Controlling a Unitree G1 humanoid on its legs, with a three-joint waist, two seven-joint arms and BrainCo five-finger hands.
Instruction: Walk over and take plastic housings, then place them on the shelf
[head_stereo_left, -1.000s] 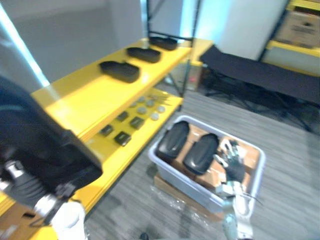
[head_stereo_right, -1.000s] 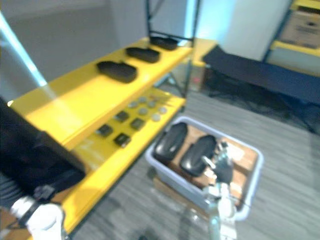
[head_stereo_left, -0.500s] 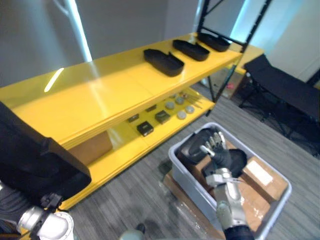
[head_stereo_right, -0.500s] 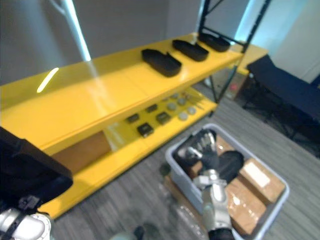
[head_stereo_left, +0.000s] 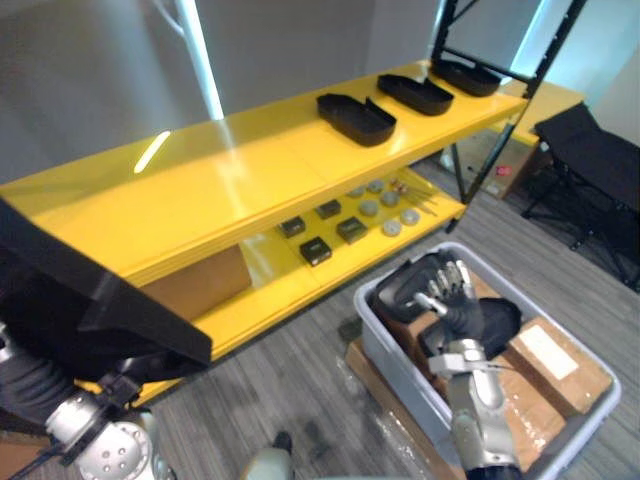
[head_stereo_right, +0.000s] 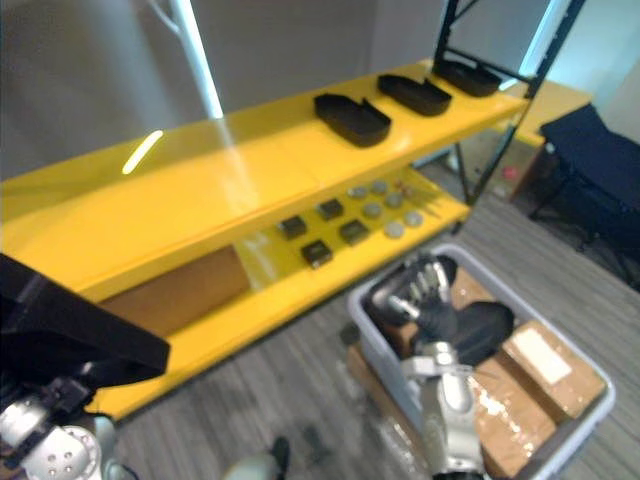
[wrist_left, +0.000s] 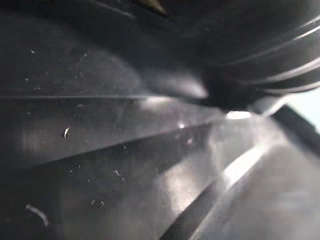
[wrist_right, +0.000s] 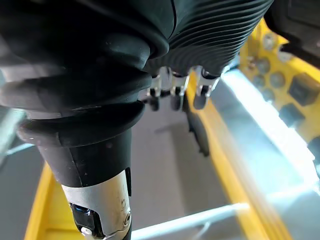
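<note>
Cargo first: one broad black plastic housing (head_stereo_left: 90, 310) rides on my left hand (head_stereo_left: 35, 385), well to the left of the grey plastic bin (head_stereo_left: 395, 355) and closer to me than anything else. It hides the hand's grasp, so I cannot tell how that hand is set. I judge I carry it high so that it clears the shelf edge when I set it down. My right hand (head_stereo_left: 455, 300) hovers over the bin's far-left corner with its fingers (wrist_right: 172, 95) straight and spread, holding nothing. It is just passing over as I turn to the shelf. Inside the bin lie two more dark rounded housings, one (head_stereo_left: 405, 285) just under and left of that hand, the other (head_stereo_right: 485, 330) just to its right. Both rest on taped brown cardboard boxes (head_stereo_left: 560, 360), at least two. Left of and beyond the bin stands the yellow two-tier metal shelf (head_stereo_left: 230, 190). Its lower tier, nearest the bin, holds four small dark square parts (head_stereo_left: 315, 250), a cluster of round grey discs (head_stereo_left: 391, 227) too small to count surely, and one brown carton (head_stereo_left: 200, 285). On the top tier, farthest from the bin, three black housings (head_stereo_left: 355, 118) stand in a row. The bare yellow stretch on their near side seems meant for mine.
</note>
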